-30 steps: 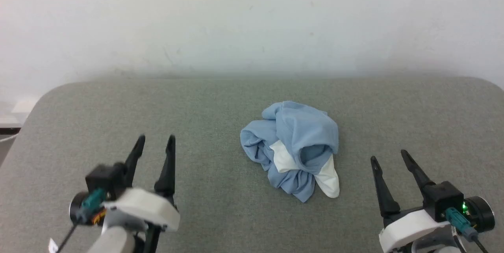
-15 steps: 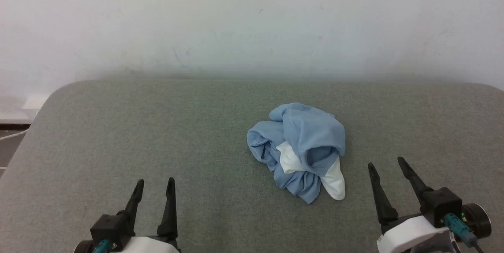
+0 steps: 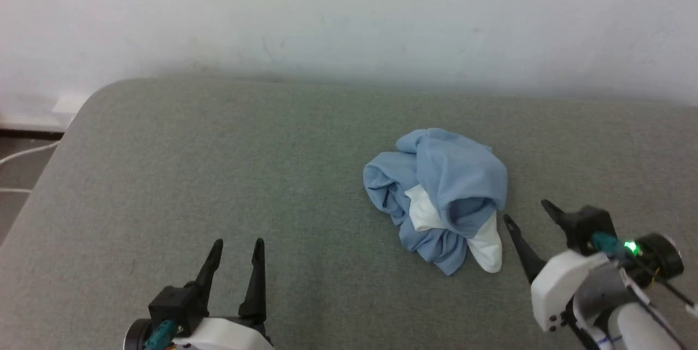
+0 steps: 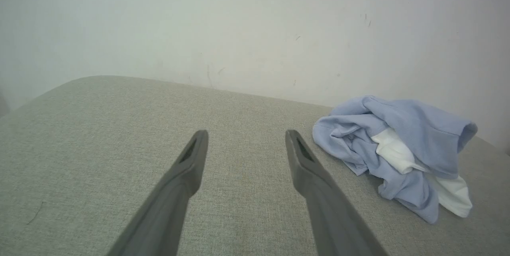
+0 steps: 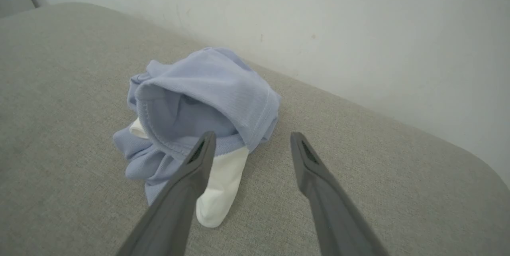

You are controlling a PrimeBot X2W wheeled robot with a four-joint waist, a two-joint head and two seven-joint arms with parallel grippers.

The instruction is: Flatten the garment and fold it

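soft, even light, faint shadows; the right gripper (image 3: pixel 524 211) looks perhaps slightly motion-blurred.

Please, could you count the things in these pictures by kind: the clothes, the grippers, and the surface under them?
Clothing: 1, the garment, light blue with white parts, crumpled in a heap.
Grippers: 2, the left gripper and the right gripper, both open and empty.
Surfaces: 1, the grey padded surface on which the garment lies.
Total: 4
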